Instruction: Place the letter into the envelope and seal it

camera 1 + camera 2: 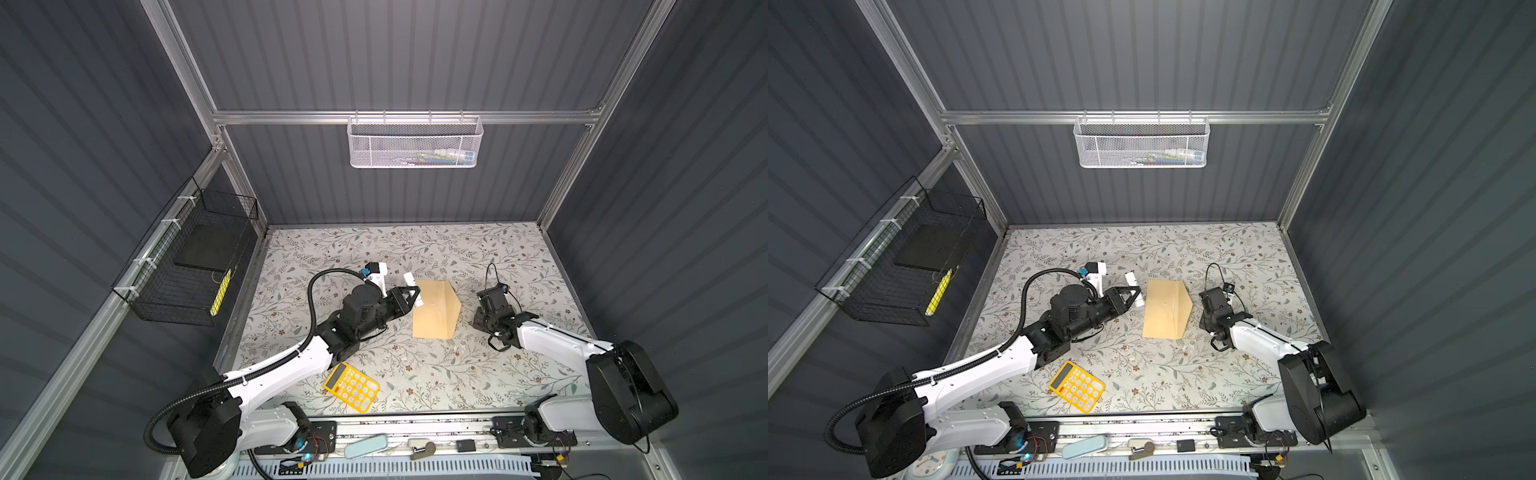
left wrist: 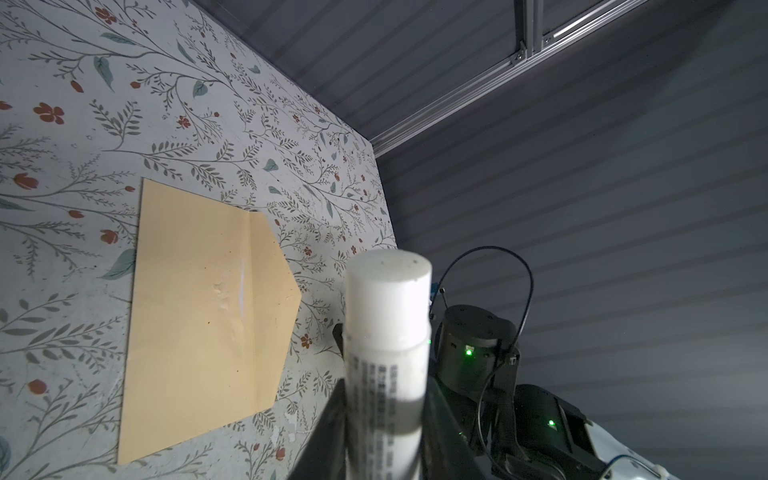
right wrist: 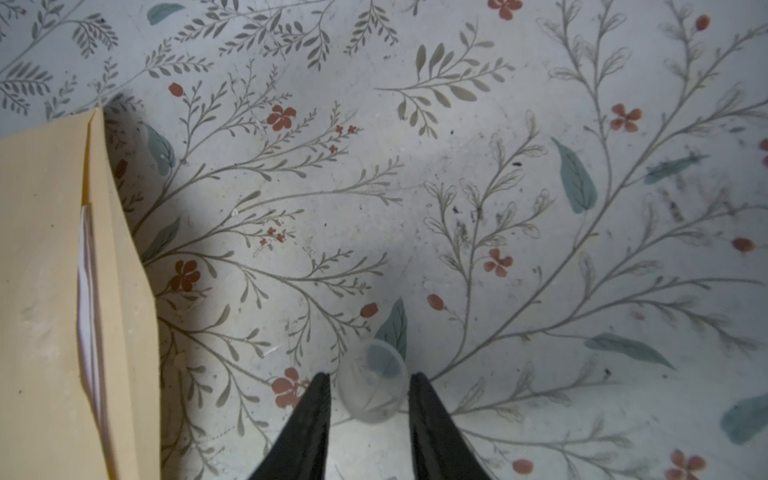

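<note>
The right hand (image 3: 370, 375), fingers parted, straddles a clear cap (image 3: 372, 390); the letter (image 3: 85, 270) peeks from the envelope (image 3: 37, 249).

Dark grey ribbed wall panels (image 1: 415, 54) close in on three sides, framed by silver aluminium rails (image 1: 291, 117). On the back rail hangs a white perforated metal basket (image 1: 395, 145). Over on the left wall sits a black wire basket (image 1: 166, 307) with a dark flat slab (image 1: 208, 249) inside. Down below, the pale surface (image 1: 478, 374), printed with grey branches, teal leaves and red flowers, shows bright against the dim walls.
</note>
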